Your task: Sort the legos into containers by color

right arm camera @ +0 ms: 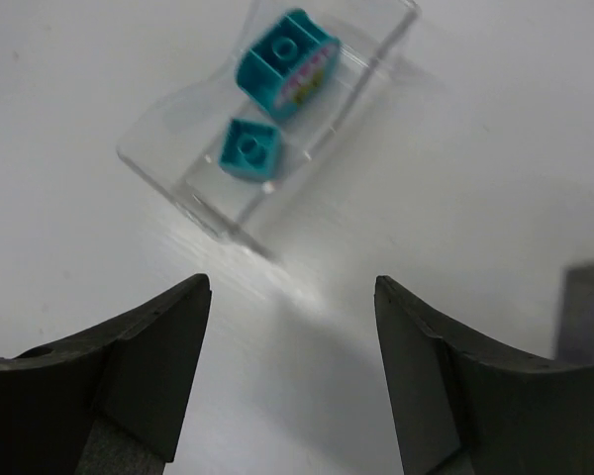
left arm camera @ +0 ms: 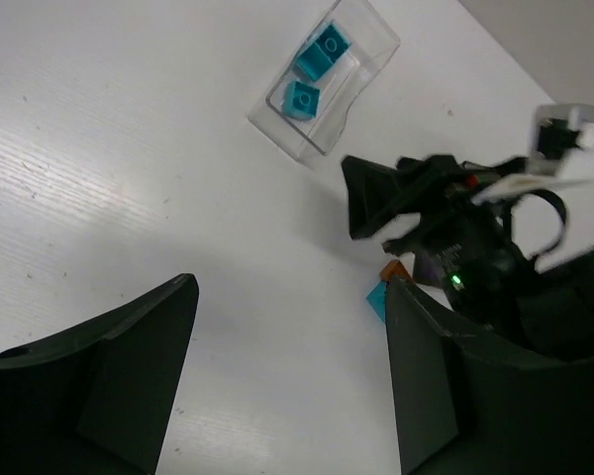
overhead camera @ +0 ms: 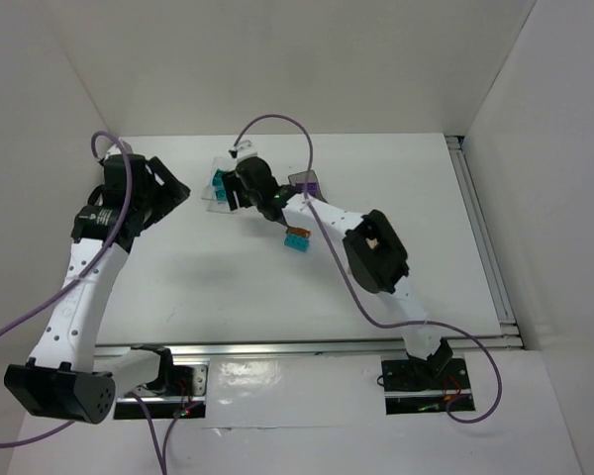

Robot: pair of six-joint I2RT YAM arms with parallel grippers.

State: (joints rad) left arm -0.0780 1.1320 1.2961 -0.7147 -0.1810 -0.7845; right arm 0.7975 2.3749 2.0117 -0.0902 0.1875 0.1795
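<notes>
In the upper middle of the top view, the clear container (overhead camera: 216, 188) sits on the white surface (overhead camera: 208, 287) with 2 teal legos (right arm camera: 285, 61) inside it. The right tool (right arm camera: 292, 292) hangs just to the right of it, its 2 fingers spread wide with nothing between them. Since only teal lies in this bin, I judge it to be the teal bin, and the empty right tool is free for another pick. A loose teal lego (overhead camera: 297, 240) lies on the surface at the centre of the top view, right beside the right arm's forearm (overhead camera: 322, 213) and well apart from the clear container. It looks like the likeliest next pick, though the forearm crowds it. An orange-brown bit (left arm camera: 394, 269) shows just beside that brick in the left wrist view, but too little of it shows to tell brick from bin corner. The smoky grey container (overhead camera: 307, 183) stands to the right of the clear one in the top view, with something purple in it, so purple seems to belong there. I cannot find the orange-tan bin in these views. The left tool (left arm camera: 289, 297) is at the left of the top view, raised off the surface, its fingers wide and empty. I take that as keeping clear of the right arm's working area. The larger teal brick in the right wrist view carries a pale patch with pinkish marks, too blurred to read. No brand or other writing shows.
</notes>
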